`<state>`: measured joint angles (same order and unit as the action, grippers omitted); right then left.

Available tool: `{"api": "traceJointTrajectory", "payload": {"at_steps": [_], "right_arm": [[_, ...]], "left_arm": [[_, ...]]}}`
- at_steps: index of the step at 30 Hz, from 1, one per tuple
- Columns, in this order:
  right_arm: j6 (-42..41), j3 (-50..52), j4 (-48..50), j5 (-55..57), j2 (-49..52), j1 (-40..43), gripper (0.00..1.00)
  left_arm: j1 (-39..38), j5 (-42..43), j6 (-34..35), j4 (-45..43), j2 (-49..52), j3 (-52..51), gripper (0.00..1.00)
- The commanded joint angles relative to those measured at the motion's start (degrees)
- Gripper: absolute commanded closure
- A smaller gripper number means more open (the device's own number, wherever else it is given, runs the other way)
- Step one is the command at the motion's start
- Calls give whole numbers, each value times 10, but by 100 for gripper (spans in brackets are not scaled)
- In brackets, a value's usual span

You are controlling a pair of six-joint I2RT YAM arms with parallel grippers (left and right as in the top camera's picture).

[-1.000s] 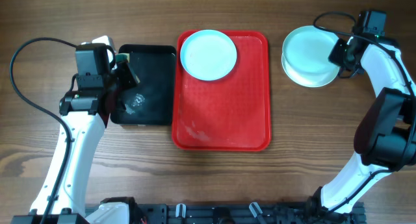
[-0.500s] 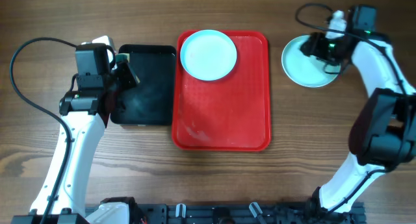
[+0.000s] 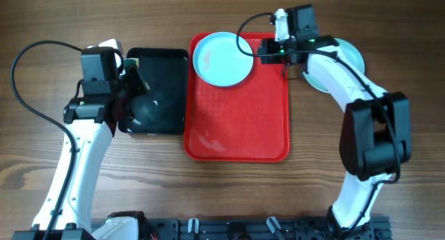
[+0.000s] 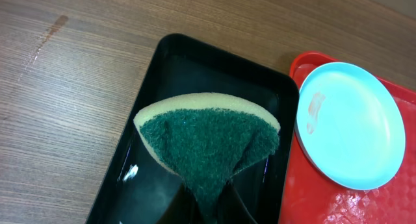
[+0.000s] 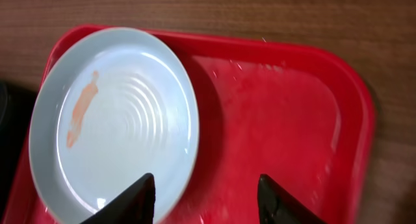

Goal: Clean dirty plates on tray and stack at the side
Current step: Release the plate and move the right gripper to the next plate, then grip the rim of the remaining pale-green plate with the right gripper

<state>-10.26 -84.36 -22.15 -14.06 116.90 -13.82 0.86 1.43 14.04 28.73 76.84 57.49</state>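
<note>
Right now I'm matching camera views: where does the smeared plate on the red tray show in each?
Overhead: plate at top centre, on the red tray's top left corner.
Left wrist: plate at the right edge, beside the black tray.
Right wrist: plate fills the left half.
Shared landmark: the red tray.

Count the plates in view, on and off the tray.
2 visible: smeared plate on the red tray, far-left corner; second plate on the table beside it, partly behind the right arm. More may sit beneath.
</note>
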Motion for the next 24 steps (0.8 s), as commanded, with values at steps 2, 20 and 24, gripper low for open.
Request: {"api": "traceJointTrajectory", "payload": {"at_steps": [2,20,24], "right_arm": [[-19,7,33,32,49,-33,58],[-20,8,34,55,74,-50,77],[-40,10,31,55,74,-50,77]], "left_arm": [[1,5,-8,2,1,5,96],[1,5,-8,14,1,5,96],[1,5,-8,16,1,5,96]]}}
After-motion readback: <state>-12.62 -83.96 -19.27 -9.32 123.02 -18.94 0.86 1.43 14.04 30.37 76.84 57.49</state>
